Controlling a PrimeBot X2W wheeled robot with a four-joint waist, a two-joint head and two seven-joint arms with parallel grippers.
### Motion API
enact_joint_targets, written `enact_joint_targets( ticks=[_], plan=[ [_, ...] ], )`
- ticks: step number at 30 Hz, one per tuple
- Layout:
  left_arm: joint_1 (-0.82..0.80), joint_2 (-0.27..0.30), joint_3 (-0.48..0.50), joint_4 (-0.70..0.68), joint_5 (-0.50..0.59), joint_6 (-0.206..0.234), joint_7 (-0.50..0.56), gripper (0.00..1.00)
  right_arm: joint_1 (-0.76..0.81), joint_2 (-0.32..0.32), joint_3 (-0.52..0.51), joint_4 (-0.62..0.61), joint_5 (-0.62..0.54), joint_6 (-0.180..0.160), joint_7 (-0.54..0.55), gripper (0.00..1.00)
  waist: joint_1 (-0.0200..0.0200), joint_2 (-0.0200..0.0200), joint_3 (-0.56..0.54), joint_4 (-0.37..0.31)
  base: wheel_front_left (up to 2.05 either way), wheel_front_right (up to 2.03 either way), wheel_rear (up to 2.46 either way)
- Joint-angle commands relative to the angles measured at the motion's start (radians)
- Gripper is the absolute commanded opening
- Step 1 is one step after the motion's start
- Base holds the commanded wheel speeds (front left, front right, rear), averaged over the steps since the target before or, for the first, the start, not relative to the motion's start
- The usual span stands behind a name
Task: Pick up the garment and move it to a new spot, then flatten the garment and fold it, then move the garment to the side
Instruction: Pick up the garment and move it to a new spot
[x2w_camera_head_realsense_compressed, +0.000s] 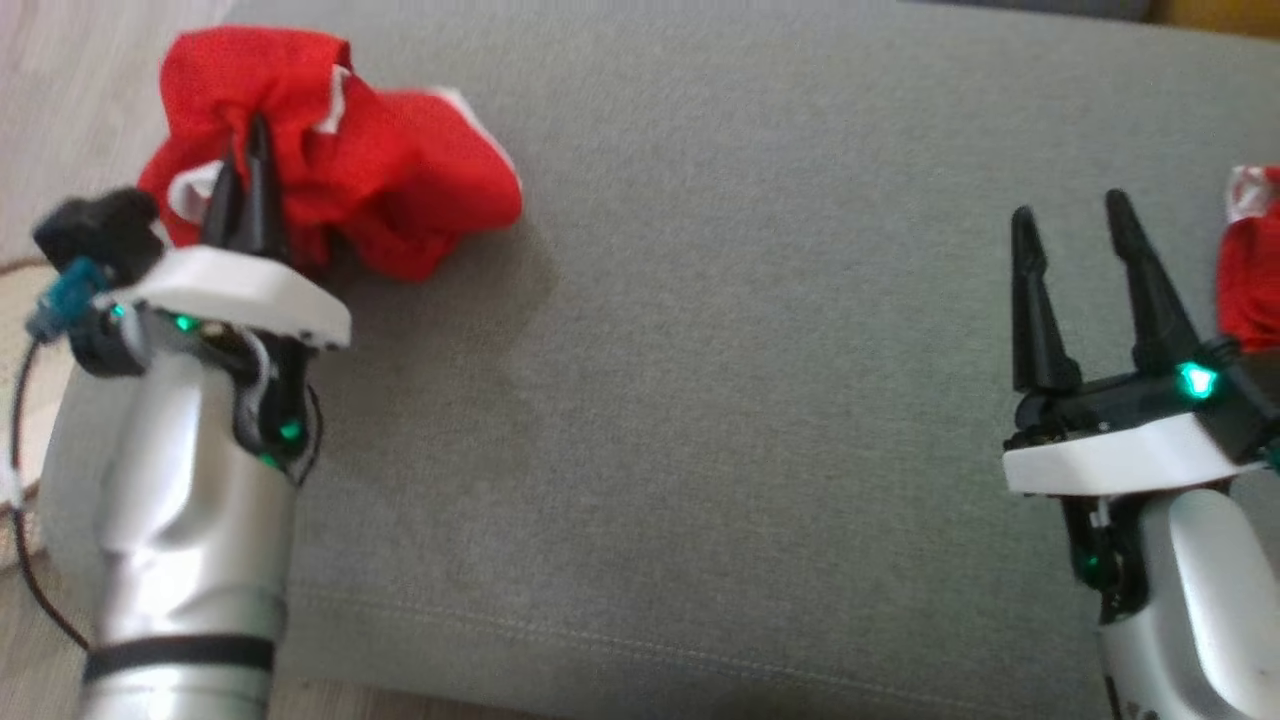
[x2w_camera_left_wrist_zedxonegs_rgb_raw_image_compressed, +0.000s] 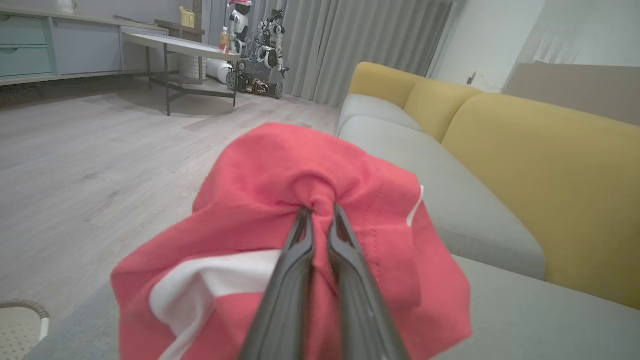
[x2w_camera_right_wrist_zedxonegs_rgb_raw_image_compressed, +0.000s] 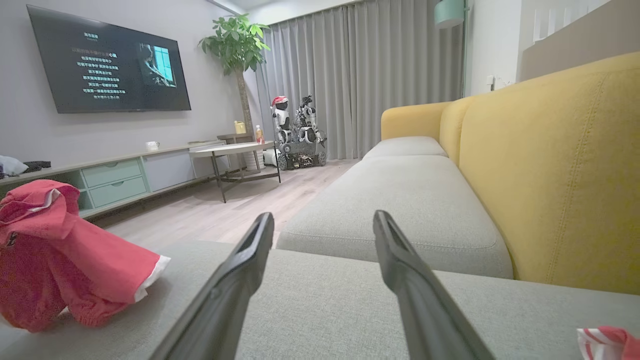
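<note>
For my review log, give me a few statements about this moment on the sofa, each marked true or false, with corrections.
1. The left gripper is shut on the red garment. True.
2. The right gripper grips a corner of the red garment. False: it is open and empty, apart from the garment, over the grey cushion.
3. The red garment is spread flat. False: it is bunched in a crumpled heap.
4. The red garment is at the left end of the grey cushion. True.
5. Another red-and-white cloth lies beside the right gripper. True.
</note>
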Motion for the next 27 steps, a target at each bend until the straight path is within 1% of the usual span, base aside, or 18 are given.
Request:
enact_joint_targets(
  ticks=[1,9,16,19,21,27],
  plan=[
    [-0.005,0.020,0.028,-0.058,0.012,0.007,-0.012,0.00,-0.010,0.004,0.025,-0.027,0.007,-0.001,-0.008,1.00,0.0000,0.0000,-0.025,-0.020,0.00,0.00,0.00],
    [0.051,-0.016,-0.030,-0.185,0.032,0.024,0.005,0.00,-0.020,0.015,0.037,-0.014,0.012,-0.001,-0.021,1.00,0.0000,0.0000,-0.048,-0.086,0.00,0.00,0.00],
    [0.050,-0.051,-0.141,-0.258,0.021,0.030,0.044,0.00,-0.034,0.016,0.032,-0.018,0.014,-0.001,-0.030,1.00,0.0000,0.0000,-0.038,-0.168,0.00,0.00,0.00],
    [0.041,-0.057,-0.215,-0.271,0.004,0.038,0.055,0.00,-0.043,0.019,0.029,-0.020,0.015,-0.001,-0.033,1.00,0.0000,0.0000,-0.029,-0.211,0.00,0.00,0.00],
    [0.033,-0.058,-0.282,-0.274,-0.009,0.052,0.057,0.00,-0.051,0.022,0.033,-0.020,0.017,-0.001,-0.034,1.00,0.0000,0.0000,-0.021,-0.243,0.00,0.00,0.00],
    [-0.003,-0.059,-0.507,-0.264,-0.118,0.126,0.045,0.00,-0.066,0.035,0.036,-0.009,0.024,-0.001,-0.043,1.00,0.0000,0.0000,0.005,-0.330,0.00,0.00,0.00]
  ],
)
